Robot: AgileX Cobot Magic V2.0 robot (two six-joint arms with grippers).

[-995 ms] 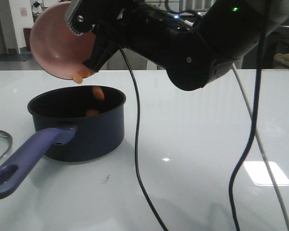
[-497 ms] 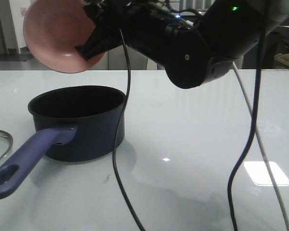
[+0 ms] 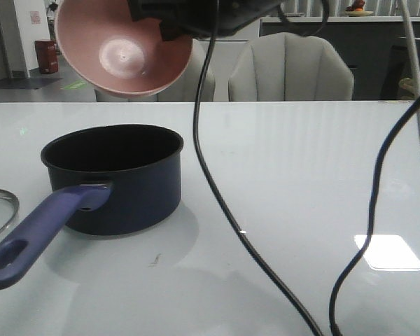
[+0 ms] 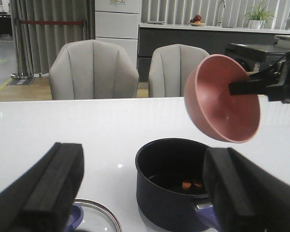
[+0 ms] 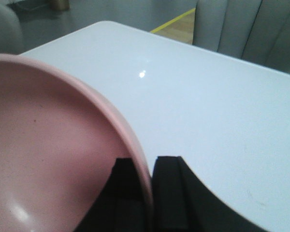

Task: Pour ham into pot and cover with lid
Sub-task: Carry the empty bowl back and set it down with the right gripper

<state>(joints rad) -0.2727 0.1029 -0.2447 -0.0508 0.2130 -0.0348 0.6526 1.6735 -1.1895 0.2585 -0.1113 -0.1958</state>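
The pot (image 3: 115, 178), dark navy with a black interior and a long purple-blue handle pierced at its end, is seen standing on the white table (image 3: 301, 175). 2 small orange-pink ham (image 4: 192, 184) slices are seen lying on its bottom. A pink bowl (image 3: 122, 49), tilted and bare inside, is gripped by its rim in the right gripper (image 5: 147, 166) above the pot. The left gripper (image 4: 145, 193) is spread wide, holding nothing. The glass lid (image 4: 94, 220) is laid flat beside the pot.
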